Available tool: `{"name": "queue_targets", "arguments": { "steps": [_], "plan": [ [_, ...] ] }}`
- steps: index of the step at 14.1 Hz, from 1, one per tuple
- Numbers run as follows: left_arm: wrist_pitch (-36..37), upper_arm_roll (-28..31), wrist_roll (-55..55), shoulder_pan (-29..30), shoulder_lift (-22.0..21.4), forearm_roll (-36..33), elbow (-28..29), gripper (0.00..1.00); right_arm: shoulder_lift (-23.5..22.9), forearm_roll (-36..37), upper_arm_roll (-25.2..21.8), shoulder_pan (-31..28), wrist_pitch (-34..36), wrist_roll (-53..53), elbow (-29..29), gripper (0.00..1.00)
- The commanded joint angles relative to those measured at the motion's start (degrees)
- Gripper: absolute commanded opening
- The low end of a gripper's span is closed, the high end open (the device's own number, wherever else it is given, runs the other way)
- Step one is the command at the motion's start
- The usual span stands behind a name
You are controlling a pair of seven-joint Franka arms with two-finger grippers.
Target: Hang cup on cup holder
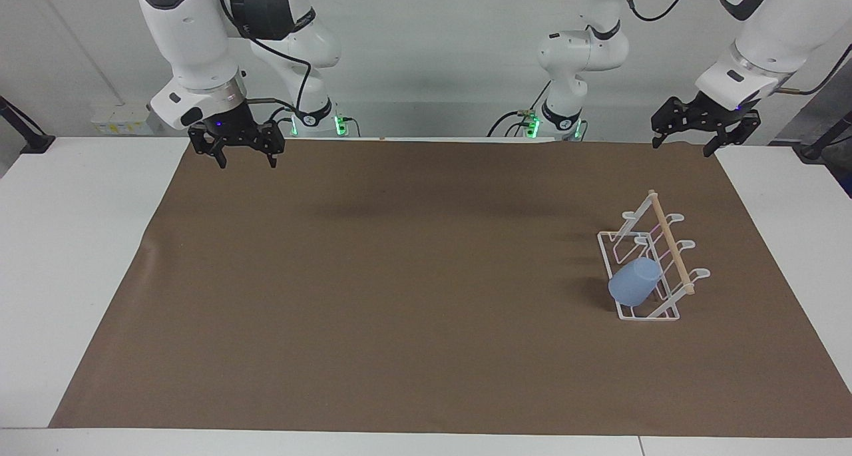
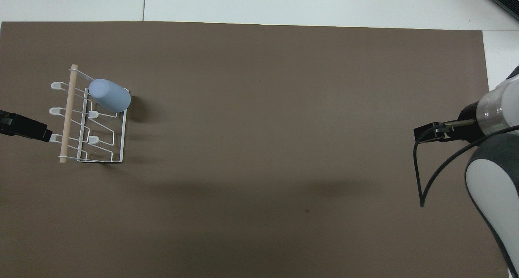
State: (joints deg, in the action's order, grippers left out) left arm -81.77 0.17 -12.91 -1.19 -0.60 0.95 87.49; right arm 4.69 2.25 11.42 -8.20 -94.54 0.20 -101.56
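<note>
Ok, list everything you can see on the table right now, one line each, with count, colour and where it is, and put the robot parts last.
Brown mat: one, brown, covering most of the white table.
Cup holder: one, white wire rack with a pale wooden dowel, on the mat toward the left arm's end of the table.
Cup: one, light blue, hung tilted on a prong at the rack's end farthest from the robots.
Left pincer: one, black, fingers open, in the air over the mat's edge nearest the robots, empty.
Right pincer: one, black, fingers open, in the air over the mat's corner at its own end, empty, waiting.
</note>
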Motion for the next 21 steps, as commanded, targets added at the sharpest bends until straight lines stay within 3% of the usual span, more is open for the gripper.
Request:
{"name": "queue_targets", "arguments": {
  "steps": [1, 6, 9, 13, 18, 21],
  "plan": [
    [-2.25, 0.27, 0.34, 0.13, -1.69, -0.95, 2.42, 1.00, 1.02, -1.37, 0.36, -1.02, -0.38, -1.52, -1.01, 1.00],
    [-2.34, -0.34, 0.86, -2.66, -1.86, -3.83, 1.63, 1.00, 1.02, -1.37, 0.36, -1.02, -0.38, -1.52, -1.01, 1.00],
    [-1.55, -0.34, 9.20, -3.55, -2.30, -3.50, 1.72, 1.00, 1.02, -1.37, 0.36, -1.02, -0.38, -1.52, -1.01, 1.00],
    [-3.82, -0.26, 1.14, -3.29, -2.56, -3.50, 2.60, 1.00, 1.02, -1.37, 0.36, -1.02, -0.38, -1.52, -1.01, 1.00],
    [-4.62, 0.18, 1.92, -2.85, -3.88, -1.84, 5.23, 1.00, 1.02, -1.37, 0.36, -1.02, -0.39, -1.52, -1.01, 1.00],
    [-5.33, 0.18, 8.48, -2.85, -4.32, -1.65, 6.20, 1.00, 1.02, -1.37, 0.36, -1.02, -0.38, -1.52, -1.01, 1.00]
  ]
}}
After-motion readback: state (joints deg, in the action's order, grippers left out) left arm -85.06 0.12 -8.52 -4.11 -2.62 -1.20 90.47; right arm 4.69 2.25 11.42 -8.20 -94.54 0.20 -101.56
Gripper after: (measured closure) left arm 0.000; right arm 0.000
